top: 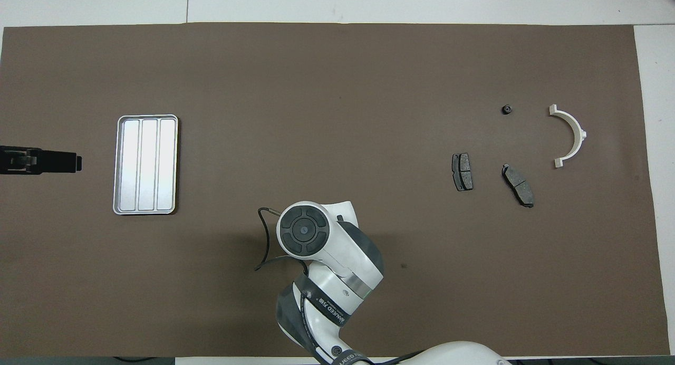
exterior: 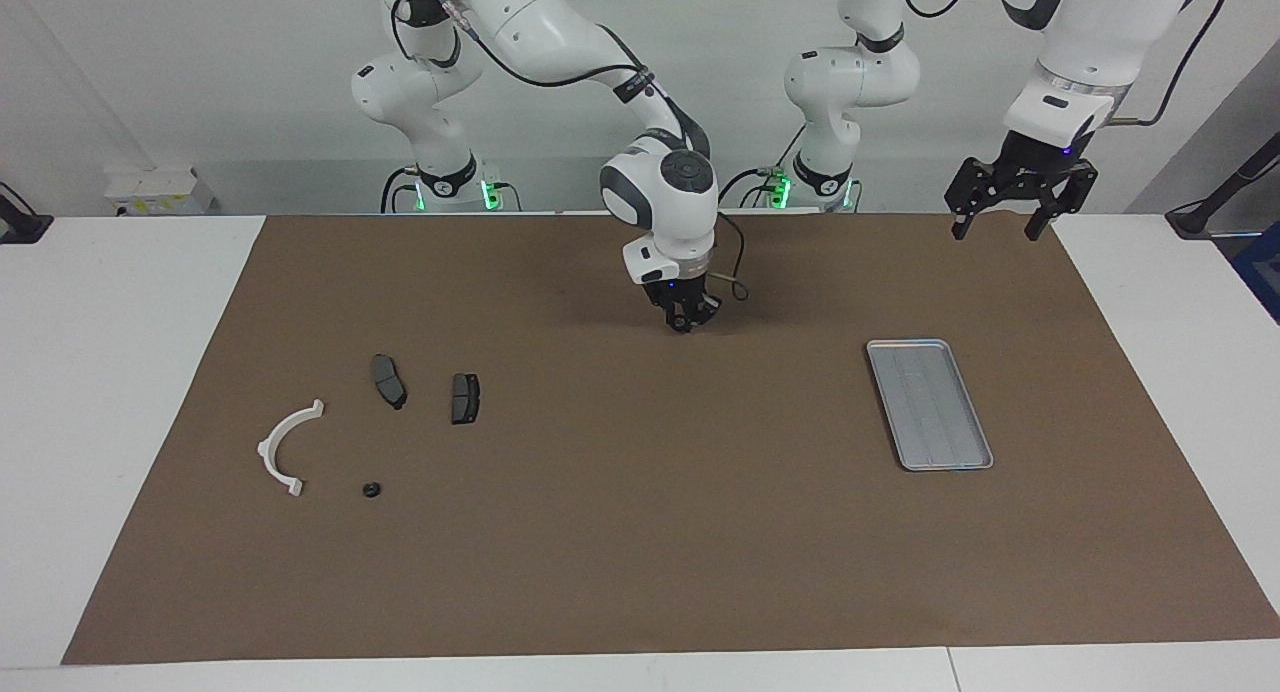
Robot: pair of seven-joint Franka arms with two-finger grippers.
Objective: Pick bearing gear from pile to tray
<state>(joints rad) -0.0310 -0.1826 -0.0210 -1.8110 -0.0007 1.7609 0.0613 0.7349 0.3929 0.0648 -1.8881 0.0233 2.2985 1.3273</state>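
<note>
The pile lies toward the right arm's end of the mat. It holds a white arc bracket (exterior: 268, 448) (top: 580, 133), two dark brake pads (exterior: 389, 380) (exterior: 465, 398) (top: 462, 172) (top: 518, 185) and one tiny black round bearing gear (exterior: 371, 490) (top: 507, 109). The silver ribbed tray (exterior: 930, 404) (top: 146, 164) sits toward the left arm's end with nothing in it. My right gripper (exterior: 684, 321) hangs low over bare mat between pile and tray, fingers partly closed, most likely on something I can't make out. Its wrist (top: 303, 230) hides it from above. My left gripper (exterior: 995, 230) (top: 63, 162) waits open, raised beside the tray.
A brown mat (exterior: 640, 552) (top: 337, 64) covers most of the white table. A thin black cable (top: 262, 238) loops off the right wrist. The arm bases stand along the robots' edge of the table.
</note>
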